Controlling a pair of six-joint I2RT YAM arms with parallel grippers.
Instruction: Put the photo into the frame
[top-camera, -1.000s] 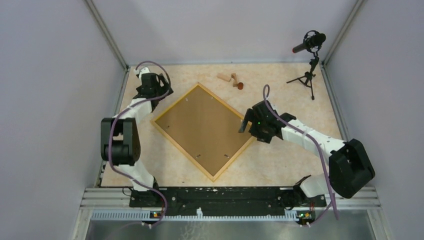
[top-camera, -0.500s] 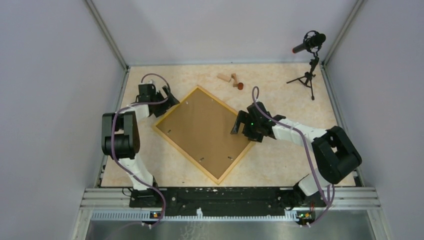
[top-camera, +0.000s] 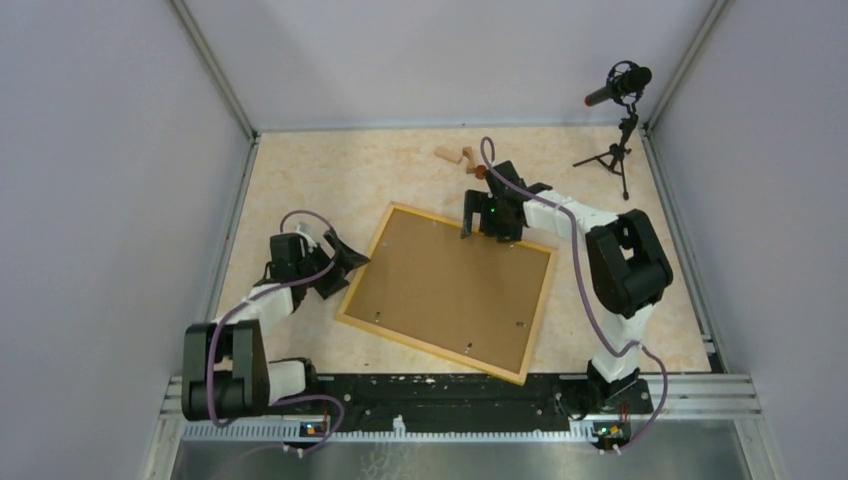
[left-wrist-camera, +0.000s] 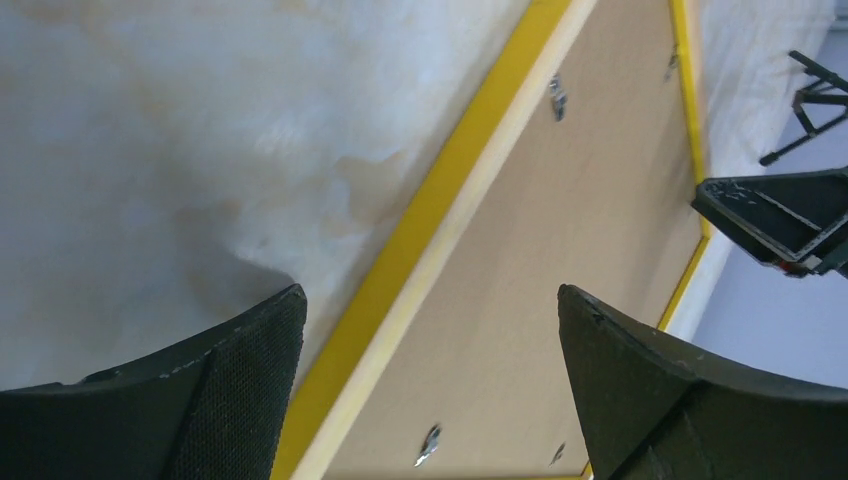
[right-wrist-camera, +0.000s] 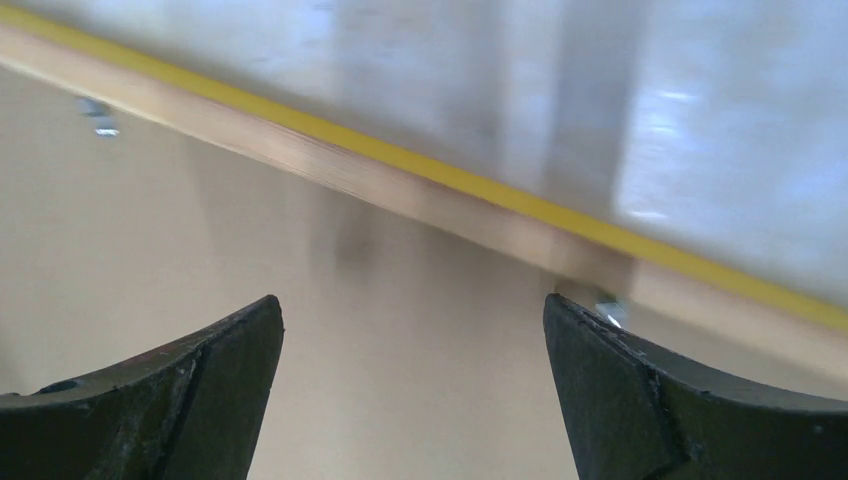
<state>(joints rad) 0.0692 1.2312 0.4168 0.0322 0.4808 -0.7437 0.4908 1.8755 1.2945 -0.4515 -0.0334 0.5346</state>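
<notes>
The frame (top-camera: 430, 215), thin and yellow-orange, lies flat mid-table with the plain brown backing board (top-camera: 445, 292) filling it, back side up. The photo is hidden or out of view. My left gripper (top-camera: 345, 262) is open and empty, low at the frame's left edge. In the left wrist view its jaws (left-wrist-camera: 428, 292) straddle the yellow edge (left-wrist-camera: 440, 200) and the board (left-wrist-camera: 580, 200). My right gripper (top-camera: 478, 222) is open and empty over the frame's far edge. In the right wrist view it (right-wrist-camera: 412, 305) hangs above the board (right-wrist-camera: 400, 380), with the yellow rim (right-wrist-camera: 400, 155) just beyond.
Small metal tabs (left-wrist-camera: 557, 98) stick out along the frame's inner edge. A few small wooden pieces (top-camera: 458, 156) lie at the back of the table. A microphone on a tripod (top-camera: 620, 120) stands at the back right. Walls close in both sides.
The frame has turned counterclockwise and slid right and a little toward the front. My left gripper moved nearer along the frame's left side. My right gripper swung back to the frame's far edge.
</notes>
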